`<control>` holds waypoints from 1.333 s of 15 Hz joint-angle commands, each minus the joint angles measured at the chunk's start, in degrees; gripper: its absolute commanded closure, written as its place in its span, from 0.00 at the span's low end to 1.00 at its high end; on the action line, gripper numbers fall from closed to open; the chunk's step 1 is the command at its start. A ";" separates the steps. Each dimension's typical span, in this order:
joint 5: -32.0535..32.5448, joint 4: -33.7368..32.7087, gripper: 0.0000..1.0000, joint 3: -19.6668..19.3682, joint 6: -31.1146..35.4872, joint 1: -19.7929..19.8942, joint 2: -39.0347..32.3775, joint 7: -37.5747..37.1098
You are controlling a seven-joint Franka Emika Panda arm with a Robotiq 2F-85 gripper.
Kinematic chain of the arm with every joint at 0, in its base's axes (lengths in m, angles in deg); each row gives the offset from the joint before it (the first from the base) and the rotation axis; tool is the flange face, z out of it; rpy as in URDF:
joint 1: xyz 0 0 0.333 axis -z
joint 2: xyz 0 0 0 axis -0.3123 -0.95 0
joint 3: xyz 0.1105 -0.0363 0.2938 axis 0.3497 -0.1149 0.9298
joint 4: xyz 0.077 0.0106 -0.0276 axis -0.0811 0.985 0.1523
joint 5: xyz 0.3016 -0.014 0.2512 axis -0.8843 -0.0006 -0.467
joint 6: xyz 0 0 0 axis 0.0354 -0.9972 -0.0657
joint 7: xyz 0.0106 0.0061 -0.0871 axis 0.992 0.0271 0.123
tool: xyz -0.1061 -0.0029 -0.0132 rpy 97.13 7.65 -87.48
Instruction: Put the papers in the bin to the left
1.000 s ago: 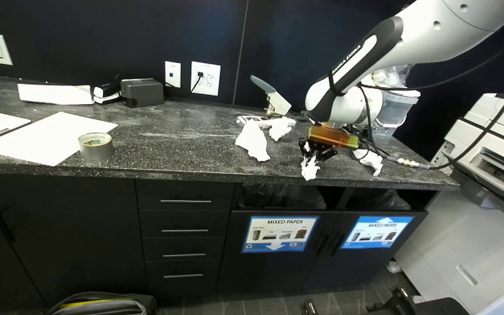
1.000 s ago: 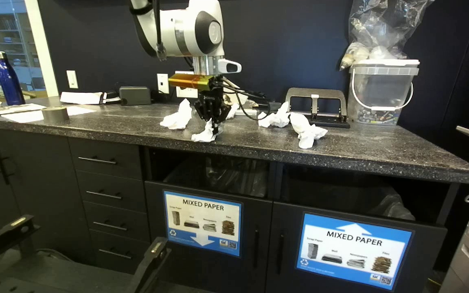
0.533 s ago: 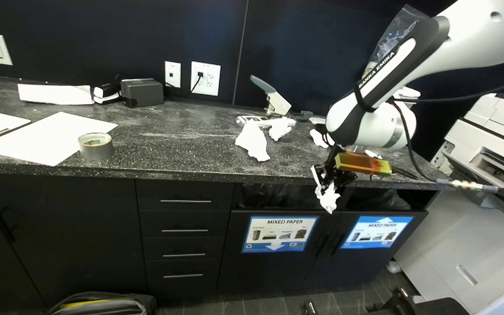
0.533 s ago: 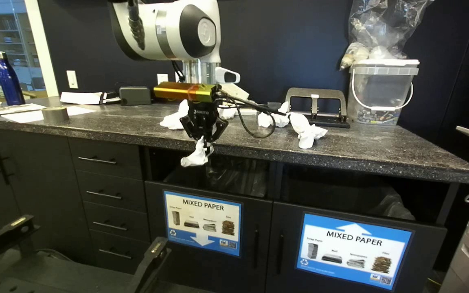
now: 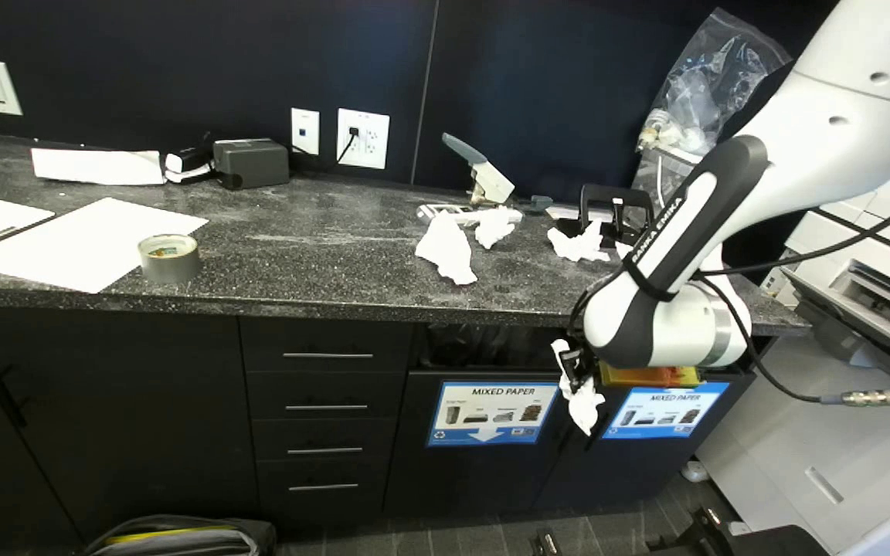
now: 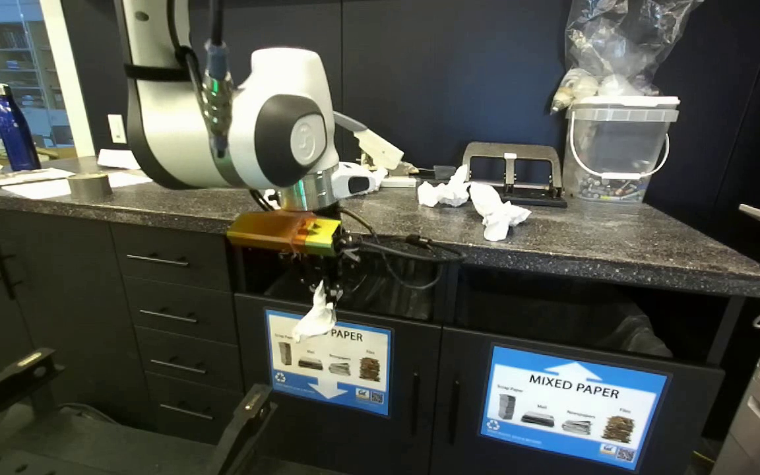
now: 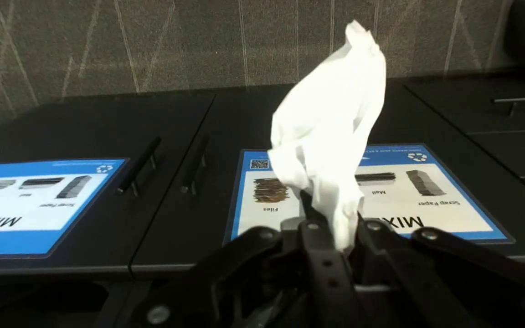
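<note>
1. The fingers (image 7: 326,273) are clamped on a crumpled white paper (image 7: 335,109), which sticks out from their tips toward twelve o'clock in the wrist view.
2. In both exterior views we find this paper hanging below the edge of the dark speckled desk (image 6: 617,244), outside and in front of the bin (image 6: 406,340).
3. In an exterior view the held paper overlaps the bin's blue-edged sign (image 6: 337,356) at eleven o'clock, hiding part of its heading.
4. Between three and four o'clock from the held paper there, we see a mostly blue sign (image 6: 574,406).
5. On the desk, in an exterior view, we see a large scrap (image 5: 446,249) between ten and eleven o'clock from the held paper, a small scrap (image 5: 494,226) near eleven, and a third scrap (image 5: 579,242) near twelve.
6. A fourth scrap (image 6: 495,214) lies near two o'clock in an exterior view, with a hole punch (image 6: 510,170) behind it.
7. Near ten o'clock in an exterior view, a roll of tape (image 5: 170,266) stands just beside a flat white sheet (image 5: 82,239).
</note>
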 commanded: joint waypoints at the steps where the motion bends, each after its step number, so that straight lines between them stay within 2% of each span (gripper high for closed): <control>1: 0.24 1.15 0.91 -1.87 13.78 -1.68 -7.87 4.03; 6: -0.85 -2.72 0.91 -1.47 33.62 -0.26 -21.94 7.48; 9: -1.28 -7.80 0.91 -0.88 46.37 0.10 -31.82 8.84; 11: -1.05 -11.58 0.91 -0.29 52.50 0.60 -37.21 8.85; 16: -1.96 -20.67 0.92 0.90 59.87 0.13 -42.56 8.20; 17: -1.80 -22.48 0.92 1.42 60.52 0.49 -42.99 7.46; 18: -1.58 -26.82 0.92 1.65 56.51 0.67 -42.52 6.96; 20: -1.97 -29.16 0.92 2.10 60.43 1.16 -44.87 6.48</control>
